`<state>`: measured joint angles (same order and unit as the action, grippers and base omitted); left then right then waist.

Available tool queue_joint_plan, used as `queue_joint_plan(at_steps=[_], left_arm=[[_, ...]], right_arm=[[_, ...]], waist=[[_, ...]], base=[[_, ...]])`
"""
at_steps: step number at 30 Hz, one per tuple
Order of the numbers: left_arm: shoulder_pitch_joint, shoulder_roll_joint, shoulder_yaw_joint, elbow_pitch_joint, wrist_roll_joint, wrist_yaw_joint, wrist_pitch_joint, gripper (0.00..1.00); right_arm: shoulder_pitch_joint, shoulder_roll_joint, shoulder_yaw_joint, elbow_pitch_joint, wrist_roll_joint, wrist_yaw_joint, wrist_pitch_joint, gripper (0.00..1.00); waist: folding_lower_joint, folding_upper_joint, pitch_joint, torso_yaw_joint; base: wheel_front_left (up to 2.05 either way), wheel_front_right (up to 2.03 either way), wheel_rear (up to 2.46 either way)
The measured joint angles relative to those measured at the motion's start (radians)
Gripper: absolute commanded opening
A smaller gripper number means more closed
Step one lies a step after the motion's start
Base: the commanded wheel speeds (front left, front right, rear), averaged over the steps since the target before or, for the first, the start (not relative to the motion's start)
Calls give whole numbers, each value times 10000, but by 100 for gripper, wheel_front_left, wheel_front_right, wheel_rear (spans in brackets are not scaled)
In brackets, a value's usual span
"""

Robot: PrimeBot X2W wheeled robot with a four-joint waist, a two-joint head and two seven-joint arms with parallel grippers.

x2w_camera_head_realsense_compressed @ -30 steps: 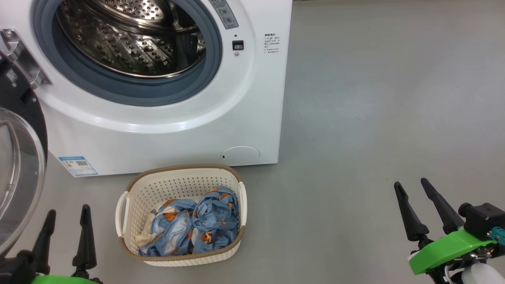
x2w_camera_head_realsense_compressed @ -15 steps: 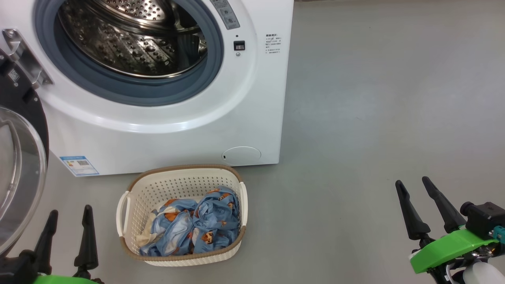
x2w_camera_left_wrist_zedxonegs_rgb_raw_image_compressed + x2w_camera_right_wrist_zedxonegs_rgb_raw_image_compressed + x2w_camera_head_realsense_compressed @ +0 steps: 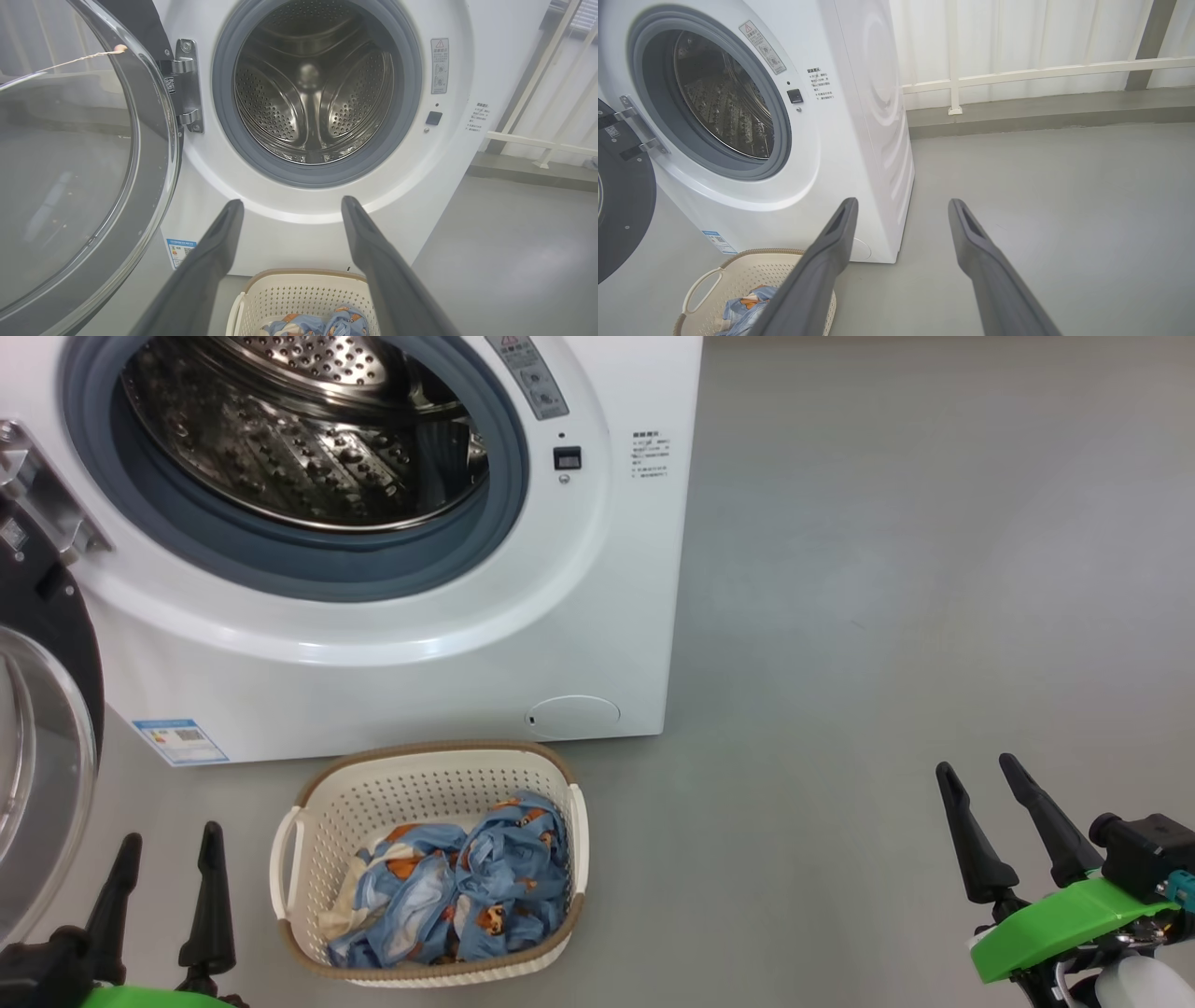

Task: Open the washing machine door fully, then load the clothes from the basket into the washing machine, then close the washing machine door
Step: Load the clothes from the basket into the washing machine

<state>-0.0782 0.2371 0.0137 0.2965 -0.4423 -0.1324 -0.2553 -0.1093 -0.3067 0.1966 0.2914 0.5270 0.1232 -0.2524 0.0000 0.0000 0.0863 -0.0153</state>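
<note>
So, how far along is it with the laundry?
Done: the washing machine door hangs swung open at the left, showing an empty steel drum. In hand: nothing; the left hand and right hand are both open and empty. Left: the clothes lie in the basket, so loading and closing the door remain.

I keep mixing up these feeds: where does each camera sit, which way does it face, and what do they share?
Head view: on the head, looking down at the washing machine, the basket of clothes and floor; left gripper lower left, right gripper lower right, both open.
Left wrist view: left wrist, facing into the drum between its own fingers; the washing machine door open at left.
Right wrist view: right wrist, facing the machine's right corner and a railing past its own fingers.
All three share drum and basket.
</note>
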Motion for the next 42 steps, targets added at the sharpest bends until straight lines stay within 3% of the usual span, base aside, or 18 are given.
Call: queue_joint_plan(at_steps=[16, 42], left_arm=[[-258, 42, -8, 159, -58, 0, 0, 100], [-472, -6, -261, 755, -29, 0, 2, 100]], right_arm=[[-27, 52, 13, -4, -2, 0, 0, 100], [-64, 86, 6, -50, -2, 0, 0, 100]], waist=[[1, 0, 167, 13], [0, 0, 484, 63]], base=[[77, -106, 28], [3, -3, 0]])
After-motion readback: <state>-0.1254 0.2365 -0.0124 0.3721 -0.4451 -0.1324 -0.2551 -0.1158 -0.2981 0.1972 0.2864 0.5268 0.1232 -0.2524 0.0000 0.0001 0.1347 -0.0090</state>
